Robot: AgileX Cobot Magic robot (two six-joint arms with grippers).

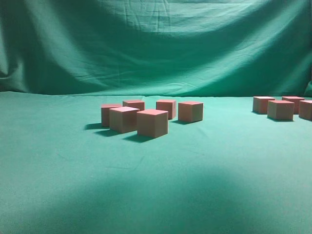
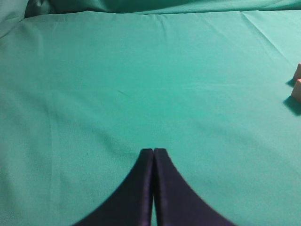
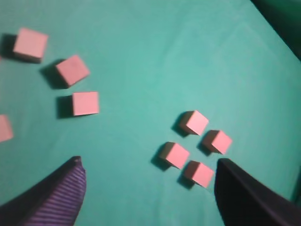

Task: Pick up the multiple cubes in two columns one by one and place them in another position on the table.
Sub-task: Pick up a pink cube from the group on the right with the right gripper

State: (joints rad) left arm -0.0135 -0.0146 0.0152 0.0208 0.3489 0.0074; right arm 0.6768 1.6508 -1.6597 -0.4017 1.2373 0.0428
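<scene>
1. Green cloth covers the table (image 1: pixel 156 195), and on it you have two groups of pinkish-red-topped, tan-sided cubes: six in the middle group (image 1: pixel 152 123) and four in the right-hand group (image 1: pixel 280 109), well apart from each other.
2. Judging by the task, the four tight together at the right look like the placed ones, and the middle six, loosely in two rows, are what you have left to move.
3. Your right gripper (image 3: pixel 148 188) hangs above the table with its jaws spread wide and nothing between them. The four-cube cluster (image 3: pixel 195 146) sits just ahead of the gap, so it reads as released over the drop spot.
4. Your left gripper (image 2: pixel 153 155) has its two fingers pressed together, clenched on nothing, low over bare cloth. It seems parked out of the way while the right arm does the work.
5. In the exterior view neither arm shows at all, so you cannot judge the grippers' height from there.
6. The right wrist view is blurred, and a cube (image 3: pixel 3 128) at its left edge is cut off. The left wrist view catches only slivers of two cubes (image 2: pixel 297 89) at its right edge.
7. The rightmost cube (image 1: pixel 306 109) in the exterior view is cropped, so more may lie beyond.
</scene>
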